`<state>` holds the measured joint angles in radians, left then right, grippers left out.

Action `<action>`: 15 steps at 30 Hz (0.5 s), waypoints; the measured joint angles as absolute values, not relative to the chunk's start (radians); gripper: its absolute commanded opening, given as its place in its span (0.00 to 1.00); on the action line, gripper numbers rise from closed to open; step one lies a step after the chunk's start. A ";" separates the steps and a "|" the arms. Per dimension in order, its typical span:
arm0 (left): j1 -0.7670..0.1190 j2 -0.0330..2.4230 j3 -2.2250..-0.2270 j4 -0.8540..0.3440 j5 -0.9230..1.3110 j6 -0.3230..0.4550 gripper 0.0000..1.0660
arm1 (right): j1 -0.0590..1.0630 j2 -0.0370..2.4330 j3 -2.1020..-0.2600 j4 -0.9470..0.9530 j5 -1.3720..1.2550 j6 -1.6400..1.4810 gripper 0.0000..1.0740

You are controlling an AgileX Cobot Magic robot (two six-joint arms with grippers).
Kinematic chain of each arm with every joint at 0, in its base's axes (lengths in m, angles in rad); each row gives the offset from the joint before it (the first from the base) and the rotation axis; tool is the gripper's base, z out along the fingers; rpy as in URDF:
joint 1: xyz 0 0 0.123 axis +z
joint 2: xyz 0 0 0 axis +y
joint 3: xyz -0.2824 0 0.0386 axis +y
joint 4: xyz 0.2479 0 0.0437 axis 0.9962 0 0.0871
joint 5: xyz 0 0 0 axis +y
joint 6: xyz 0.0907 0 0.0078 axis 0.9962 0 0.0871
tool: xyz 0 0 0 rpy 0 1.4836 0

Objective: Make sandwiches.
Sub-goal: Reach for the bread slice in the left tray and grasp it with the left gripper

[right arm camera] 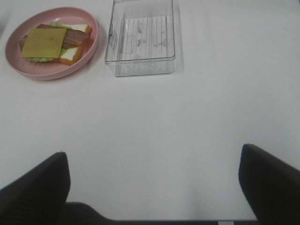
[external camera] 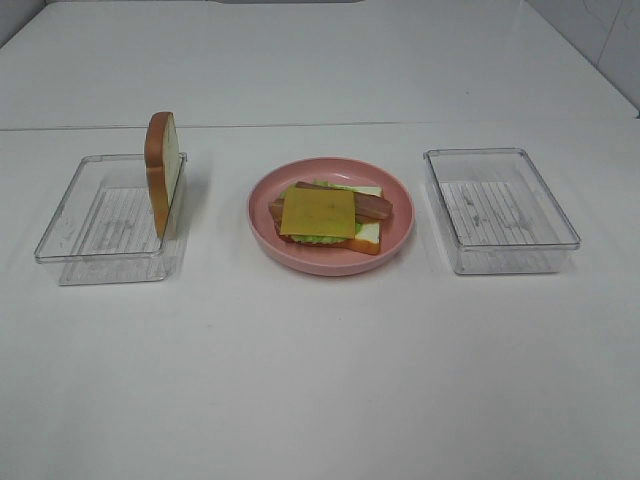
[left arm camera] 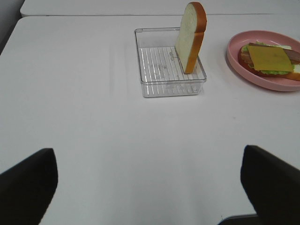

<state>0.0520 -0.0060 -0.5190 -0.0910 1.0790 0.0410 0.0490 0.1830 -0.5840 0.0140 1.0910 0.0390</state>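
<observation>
Left gripper [left arm camera: 146, 154] spread wide, empty, well back from work. Right gripper [right arm camera: 152, 152] likewise released, holding nothing. Bread slice [external camera: 163, 170] stood on edge in clear ribbed tray [external camera: 110, 270], 9 o'clock of pink plate [external camera: 330, 265]. Open sandwich [external camera: 362, 236] lay on plate, flat matte cheese [external camera: 316, 211] topmost. Likely next step: pinch slice across crust, lay it flat, squared over cheese. Second tray [external camera: 505, 260] at 3 o'clock.

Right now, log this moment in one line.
sandwich: on pink plate, cheese topmost | bread slice: upright in left tray | left claw: open | right claw: open
</observation>
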 measured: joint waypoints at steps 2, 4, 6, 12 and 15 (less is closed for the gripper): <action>0.052 -0.006 -0.519 -0.091 1.079 0.041 0.92 | 0.049 0.154 -0.568 0.011 1.091 0.039 0.88; 0.052 -0.006 -0.519 -0.091 1.079 0.041 0.92 | 0.049 0.100 -0.539 0.008 1.091 0.039 0.88; 0.052 -0.006 -0.519 -0.091 1.079 0.041 0.92 | 0.049 0.034 -0.485 0.007 1.092 0.039 0.88; 0.052 -0.006 -0.519 -0.091 1.079 0.041 0.92 | 0.049 -0.004 -0.457 0.000 1.112 0.036 0.88; 0.052 -0.006 -0.519 -0.091 1.079 0.041 0.92 | 0.049 -0.004 -0.457 0.000 1.112 0.034 0.88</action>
